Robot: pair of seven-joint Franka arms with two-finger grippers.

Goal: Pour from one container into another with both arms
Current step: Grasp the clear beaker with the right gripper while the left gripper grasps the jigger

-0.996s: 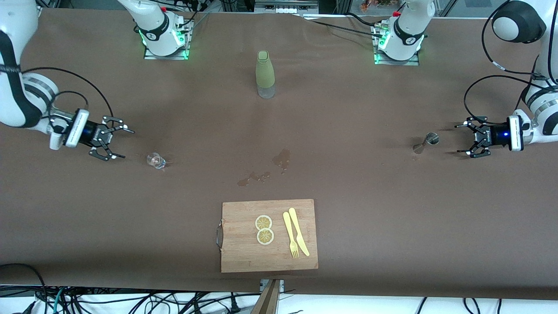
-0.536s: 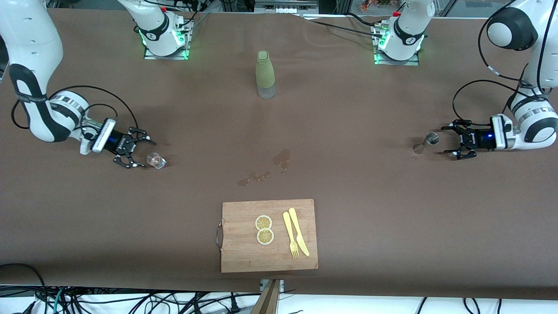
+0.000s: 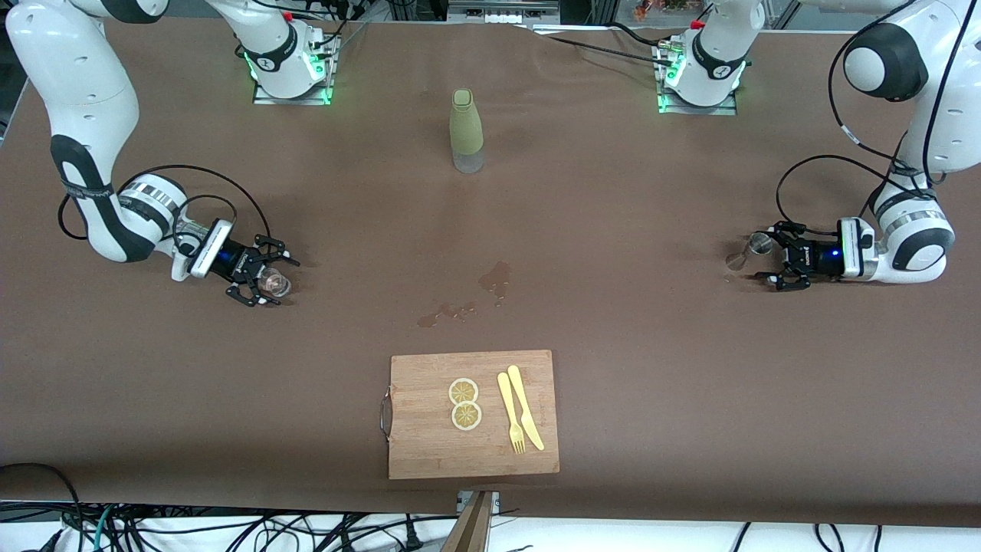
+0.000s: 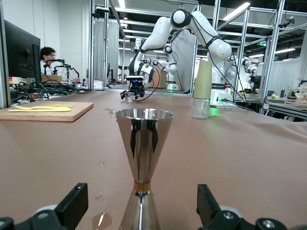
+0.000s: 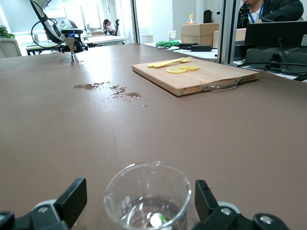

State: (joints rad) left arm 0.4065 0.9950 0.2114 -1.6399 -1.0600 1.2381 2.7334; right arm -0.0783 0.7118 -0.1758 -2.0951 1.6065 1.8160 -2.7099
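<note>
Jaws spread round both vessels, neither gripped

Fingers of the left gripper (image 3: 775, 265) stand open either side of the steel jigger (image 4: 144, 165), upright at that arm's end of the table (image 3: 613, 230). Likewise the right gripper (image 3: 264, 280) brackets the small glass beaker (image 5: 147, 196) with fingers apart, low and level, probably so each can close on its vessel's waist before lifting to pour.

Brown table (image 3: 690, 383) carries cutting board (image 3: 429, 445), bottle (image 3: 466, 130), glass (image 3: 273, 283), jigger (image 3: 749, 251).
</note>
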